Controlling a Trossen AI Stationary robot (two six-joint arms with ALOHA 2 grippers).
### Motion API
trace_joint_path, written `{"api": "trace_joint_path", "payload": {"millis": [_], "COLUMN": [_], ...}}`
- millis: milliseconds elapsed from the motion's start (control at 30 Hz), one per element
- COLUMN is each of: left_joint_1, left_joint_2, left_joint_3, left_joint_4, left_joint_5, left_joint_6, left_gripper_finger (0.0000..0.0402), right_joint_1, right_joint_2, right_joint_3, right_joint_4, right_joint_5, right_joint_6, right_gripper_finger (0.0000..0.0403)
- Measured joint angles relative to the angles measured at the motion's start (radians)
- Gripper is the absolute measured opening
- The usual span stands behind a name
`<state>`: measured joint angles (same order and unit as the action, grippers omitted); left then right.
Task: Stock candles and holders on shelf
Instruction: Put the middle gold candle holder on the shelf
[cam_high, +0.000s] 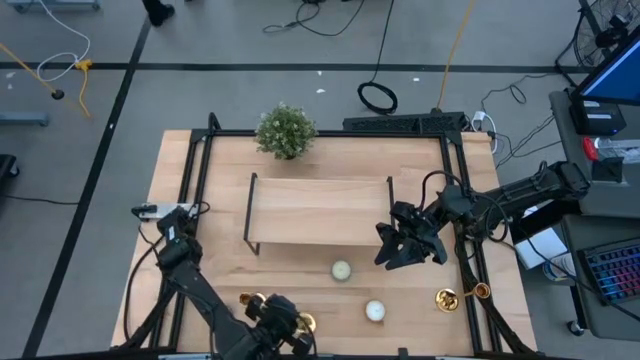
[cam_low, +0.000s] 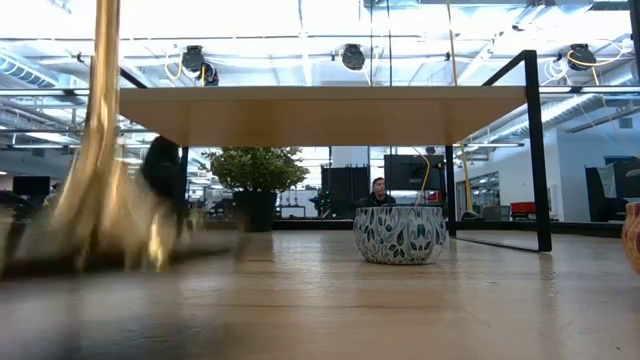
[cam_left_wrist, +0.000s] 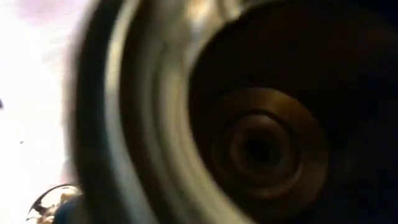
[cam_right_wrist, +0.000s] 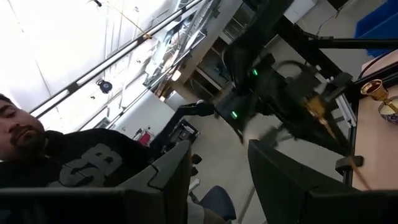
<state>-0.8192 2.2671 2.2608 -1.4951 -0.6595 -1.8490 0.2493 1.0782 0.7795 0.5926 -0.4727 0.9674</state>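
Note:
The shelf (cam_high: 320, 210) stands mid-table on its black legs. Two candles (cam_high: 341, 270) (cam_high: 375, 311) sit on the table in front of it; the low view shows one candle (cam_low: 400, 235). My left gripper (cam_high: 283, 322) is at the near edge, shut on a gold holder (cam_high: 305, 322) that is blurred in the low view (cam_low: 100, 180). A second holder (cam_high: 248, 299) is just left of it. A third holder (cam_high: 447, 298) stands upright at the near right. My right gripper (cam_high: 400, 250) hangs open above the shelf's right end, holding nothing. My left gripper is shut on the gold holder, but the gripper's own body covers the place of contact in the high view. Its wrist view is filled by the inside of the holder's cup. From the right wrist view the holder's stem (cam_right_wrist: 320, 115) slants at the gripper.
A green plant (cam_high: 286, 130) stands at the table's far edge behind the shelf. Black frame rails (cam_high: 196, 170) run along the table's left and right sides. A person (cam_right_wrist: 37, 143) shows in the right wrist view, beyond the table.

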Motion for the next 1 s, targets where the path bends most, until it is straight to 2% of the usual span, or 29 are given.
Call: {"api": "trace_joint_path", "payload": {"millis": [233, 300, 433, 567, 700, 767, 867, 1000], "left_joint_1": [0.014, 0.038, 0.108, 0.202, 0.297, 0.339, 0.395, 0.456], "left_joint_2": [-0.162, -0.217, -0.305, -0.366, -0.394, -0.392, -0.385, -0.365], "left_joint_3": [0.0, 0.0, 0.001, 0.001, 0.001, 0.001, 0.0, 0.0], "left_joint_4": [0.052, 0.081, 0.213, 0.423, 0.613, 0.679, 0.681, 0.683], "left_joint_5": [-0.109, -0.135, -0.12, -0.024, 0.128, 0.234, 0.381, 0.491], "left_joint_6": [0.138, 0.229, 0.489, 0.781, 0.979, 1.033, 1.059, 1.073], "left_gripper_finger": [0.0016, 0.0016, 0.0016, 0.0016, 0.0018, 0.0016, 0.0016, 0.0016], "right_joint_1": [0.0, 0.0, 0.0, -0.001, -0.001, -0.001, 0.001, 0.001], "right_joint_2": [0.0, 0.0, 0.0, 0.0, 0.0, 0.0, 0.0, 0.0], "right_joint_3": [0.0, 0.0, 0.0, 0.0, 0.0, 0.0, 0.0, 0.0], "right_joint_4": [0.001, 0.001, 0.009, 0.008, 0.009, 0.01, 0.025, 0.039], "right_joint_5": [0.006, 0.036, 0.059, 0.092, 0.11, 0.11, 0.109, 0.109], "right_joint_6": [-0.029, -0.048, -0.057, -0.079, -0.122, -0.134, -0.146, -0.146], "right_gripper_finger": [0.0155, 0.0155, 0.0155, 0.0155, 0.0155, 0.0155, 0.0155, 0.0155]}}
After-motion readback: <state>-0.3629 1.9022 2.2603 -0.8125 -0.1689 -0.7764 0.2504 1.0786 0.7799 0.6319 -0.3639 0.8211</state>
